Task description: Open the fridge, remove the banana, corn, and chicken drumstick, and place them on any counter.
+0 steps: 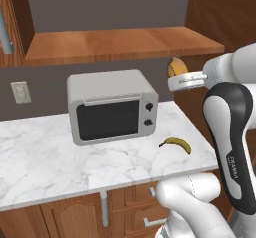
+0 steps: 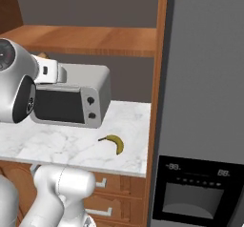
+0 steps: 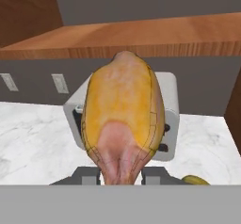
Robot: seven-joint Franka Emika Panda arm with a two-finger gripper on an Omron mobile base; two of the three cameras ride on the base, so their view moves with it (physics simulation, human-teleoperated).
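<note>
Claw (image 3: 120, 173) grips the chicken drumstick (image 3: 123, 115), held up above the desk (image 1: 45, 157). Banana (image 1: 176, 144) lies on the desk right of the microwave (image 1: 112, 106), fridge (image 2: 205, 102) door closed.

A white marble counter (image 1: 45, 157) is stretching left to right, with a grey microwave (image 1: 111, 104) sitting toward its far side and taking up the middle. A wooden shelf (image 1: 120, 44) is hanging just above the microwave, leaving little room over it. A banana (image 1: 176, 143) is lying near the right front. The tall grey fridge (image 2: 205, 102) is walling off the right end. Bare marble is lying open at the left and along the near edge.
</note>
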